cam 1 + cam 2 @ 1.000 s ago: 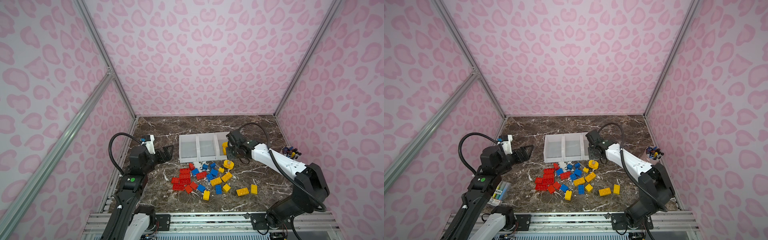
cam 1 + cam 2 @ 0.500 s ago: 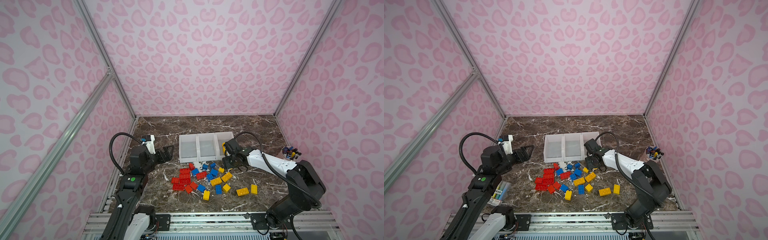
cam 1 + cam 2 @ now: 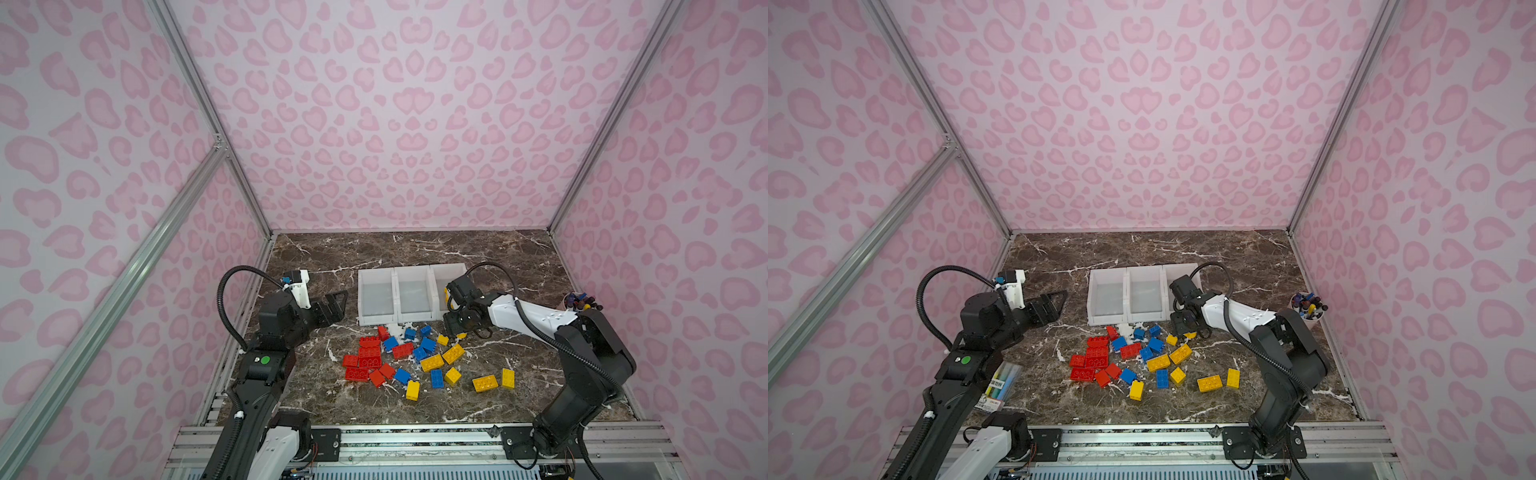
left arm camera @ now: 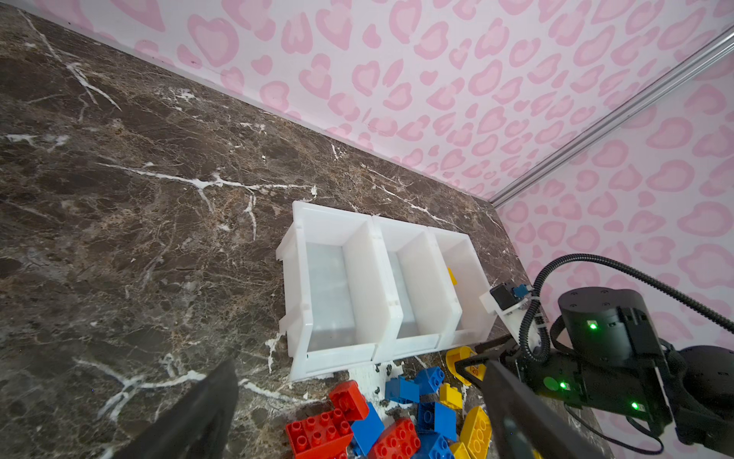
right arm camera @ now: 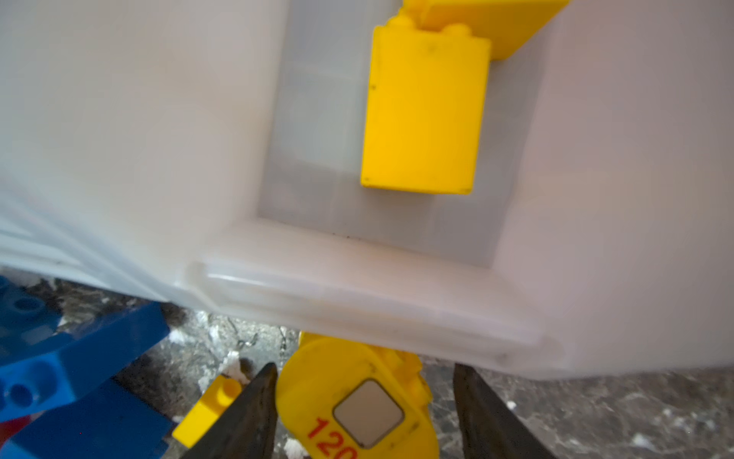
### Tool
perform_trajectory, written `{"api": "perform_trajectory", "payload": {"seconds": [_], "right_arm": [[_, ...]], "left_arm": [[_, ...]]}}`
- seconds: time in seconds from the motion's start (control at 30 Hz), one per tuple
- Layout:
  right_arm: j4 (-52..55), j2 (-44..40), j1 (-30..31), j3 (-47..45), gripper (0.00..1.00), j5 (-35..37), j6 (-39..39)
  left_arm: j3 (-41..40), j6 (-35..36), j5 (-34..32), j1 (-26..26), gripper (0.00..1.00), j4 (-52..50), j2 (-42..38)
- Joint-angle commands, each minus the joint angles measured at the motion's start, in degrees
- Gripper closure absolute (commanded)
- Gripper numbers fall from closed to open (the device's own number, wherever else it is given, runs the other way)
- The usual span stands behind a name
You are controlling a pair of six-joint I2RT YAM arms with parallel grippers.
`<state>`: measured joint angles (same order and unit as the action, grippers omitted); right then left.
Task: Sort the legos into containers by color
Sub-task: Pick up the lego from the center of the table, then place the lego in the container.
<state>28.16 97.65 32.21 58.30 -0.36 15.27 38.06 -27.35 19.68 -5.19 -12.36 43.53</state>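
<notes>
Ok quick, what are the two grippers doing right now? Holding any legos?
Left gripper: open, empty.
Right gripper: open, one jaw on each side of the round yellow lego, not squeezing it yet.

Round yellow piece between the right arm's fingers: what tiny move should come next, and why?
Probably close the right fingers on the round yellow piece. They flank it but a gap shows on one side, so it is not gripped yet. The white bin just beyond already holds a yellow brick, so lifting it there seems the aim.
</notes>
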Motion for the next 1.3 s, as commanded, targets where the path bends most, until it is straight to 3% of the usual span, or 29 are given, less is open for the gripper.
{"api": "perform_trajectory", "payload": {"seconds": [0.0, 0.43, 0.67, 0.87, 1.03, 1.27], "right_arm": [[-0.9, 1.1, 0.6, 0.4, 0.36, -0.9, -1.1], [0.7, -1.5, 1.7, -1.6, 0.62, 2.7, 0.7], [2.5, -6.9, 1.6, -2.8, 0.64, 3.0, 2.1], [6.8, -10.9, -2.8, 4.0, 0.65, 3.2, 1.1], [6.3, -4.5, -6.9, 15.1, 0.65, 2.6, -1.4], [10.3, 16.0, -9.2, 37.4, 0.64, 1.1, -5.9]], "left_arm": [[-0.2, -0.6, 0.2, 0.0, 0.03, -0.4, -0.3], [-0.2, -0.6, -0.2, 0.0, 0.03, -0.8, -0.9], [-0.3, -0.7, -0.1, 0.0, 0.03, -0.9, -1.0], [-0.4, -0.5, -0.3, 0.0, 0.03, -0.9, -1.0], [-0.7, -0.6, -0.2, 0.0, 0.03, -0.7, -1.0], [-0.3, -0.6, 0.1, 0.1, 0.03, -1.2, -0.9]]}}
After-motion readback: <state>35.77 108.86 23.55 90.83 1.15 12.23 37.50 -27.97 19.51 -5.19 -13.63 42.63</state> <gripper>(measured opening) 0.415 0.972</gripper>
